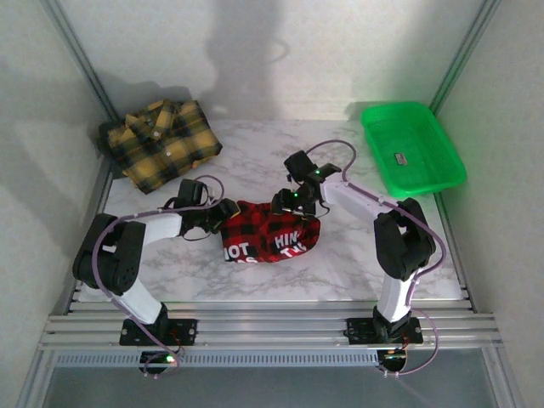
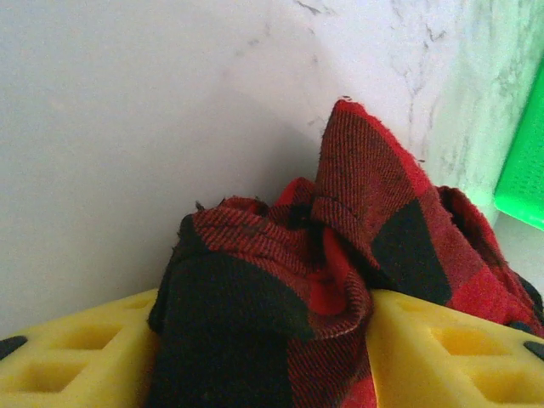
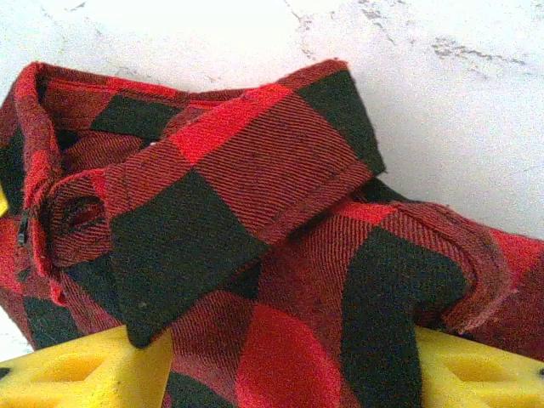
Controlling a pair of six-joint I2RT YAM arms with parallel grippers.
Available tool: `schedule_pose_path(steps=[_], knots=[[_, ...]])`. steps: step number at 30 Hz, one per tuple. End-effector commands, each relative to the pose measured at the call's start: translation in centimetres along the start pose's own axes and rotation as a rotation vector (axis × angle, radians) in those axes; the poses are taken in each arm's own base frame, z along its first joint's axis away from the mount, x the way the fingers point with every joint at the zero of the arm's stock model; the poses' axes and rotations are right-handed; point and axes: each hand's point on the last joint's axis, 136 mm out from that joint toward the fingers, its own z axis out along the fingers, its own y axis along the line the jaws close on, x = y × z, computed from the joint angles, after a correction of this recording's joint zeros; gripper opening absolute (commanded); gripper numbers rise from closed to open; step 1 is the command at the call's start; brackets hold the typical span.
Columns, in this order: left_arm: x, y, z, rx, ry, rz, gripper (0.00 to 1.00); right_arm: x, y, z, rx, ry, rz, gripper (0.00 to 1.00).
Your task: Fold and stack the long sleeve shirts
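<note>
**Soft flannel, open grippers at two edges**

The red shirt lies bunched mid-table. It looks like light, limp flannel that will sag and crease, so it is best held by its hems or corners. The left gripper is open at its left edge and the right gripper at its far edge. Both arms reach inward with their elbows bent outward. The yellow shirt sits folded far left.

One red-and-black check shirt — one yellow-and-black check shirt.
</note>
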Motion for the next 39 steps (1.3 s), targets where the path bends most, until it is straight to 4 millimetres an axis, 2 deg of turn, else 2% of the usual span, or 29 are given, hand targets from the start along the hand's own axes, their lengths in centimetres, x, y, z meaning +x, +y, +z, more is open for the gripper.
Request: schedule_pose_path(steps=[1,5,7,14,16,19,23,27,30,34,36,39], knots=[[-0.3,-3.4,-1.0,0.052,0.0,0.116,0.31,0.4,0.5,-1.7,-0.039,-0.037,-0.012,0.33],[-0.2,-4.5,-1.8,0.055,0.006,0.174,0.15,0.9,0.5,-2.8,-0.062,-0.07,-0.013,0.1],[-0.1,-5.5,-2.1,0.07,0.006,0.199,0.1,1.0,0.5,-3.6,-0.077,-0.099,-0.01,0.06],[1.4,-8.3,-2.5,0.096,0.031,0.292,0.09,2.0,0.3,-7.8,-0.128,-0.226,-0.015,0.01],[1.9,-8.7,-2.3,0.089,0.046,0.322,0.1,2.9,-0.4,-8.8,-0.135,-0.26,0.008,0.0],[2.4,-8.8,-1.8,0.064,0.062,0.35,0.11,4.6,-2.0,-9.3,-0.142,-0.291,0.069,0.0],[3.5,-9.0,-0.7,0.044,0.1,0.388,0.12,7.1,-4.5,-8.5,-0.129,-0.3,0.151,0.0],[4.6,-8.0,1.3,-0.005,0.149,0.412,0.12,8.5,-6.9,-7.1,-0.075,-0.299,0.195,0.0],[4.9,-7.1,2.8,-0.063,0.167,0.431,0.12,8.7,-8.4,-6.0,-0.04,-0.307,0.223,0.0],[3.9,-6.2,4.3,-0.136,0.146,0.447,0.15,8.7,-9.9,-4.4,0.005,-0.299,0.246,0.0],[3.5,-6.6,4.9,-0.133,0.139,0.454,0.16,8.7,-10.4,-3.8,0.033,-0.292,0.243,0.0],[4.1,-8.2,5.9,-0.09,0.161,0.483,0.18,8.7,-11.3,-3.5,0.083,-0.291,0.24,0.0]])
